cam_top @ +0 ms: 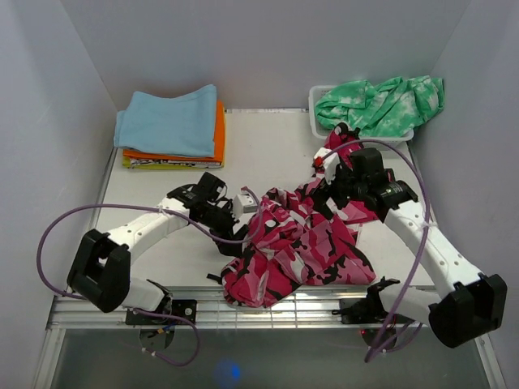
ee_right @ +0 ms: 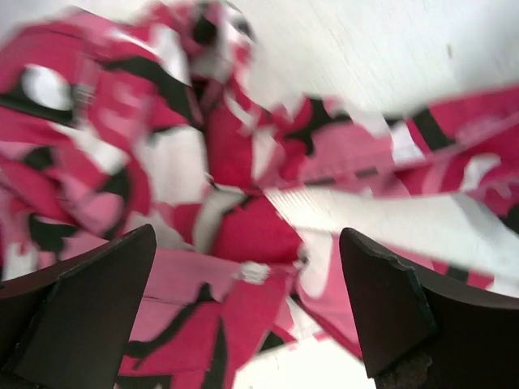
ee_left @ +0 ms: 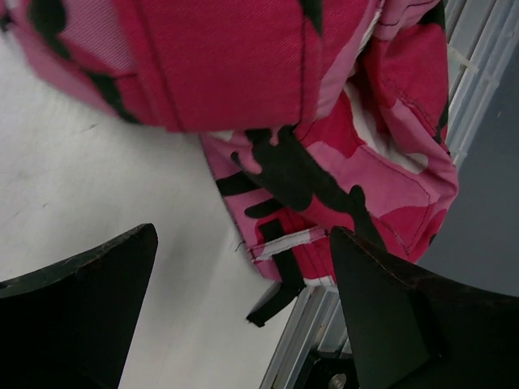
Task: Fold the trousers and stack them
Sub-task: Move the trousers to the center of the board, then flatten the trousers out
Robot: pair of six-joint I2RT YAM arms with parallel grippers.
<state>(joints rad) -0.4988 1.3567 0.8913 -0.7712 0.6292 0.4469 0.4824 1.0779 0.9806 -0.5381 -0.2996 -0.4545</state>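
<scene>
Left arm (cam_top: 138, 231): reaches forward and to the right from its base, forearm low, wrist bent downward. Left gripper (ee_left: 243, 312): jaws spread wide, nothing clamped between them. Right arm (cam_top: 426, 235): extends forward and to the left, wrist raised. Right gripper (ee_right: 247, 304): jaws likewise wide apart, gripping nothing; its wrist view is blurred.

Pink camouflage trousers (cam_top: 296, 247), crumpled and unfolded, at the table's near edge, between the arms
</scene>
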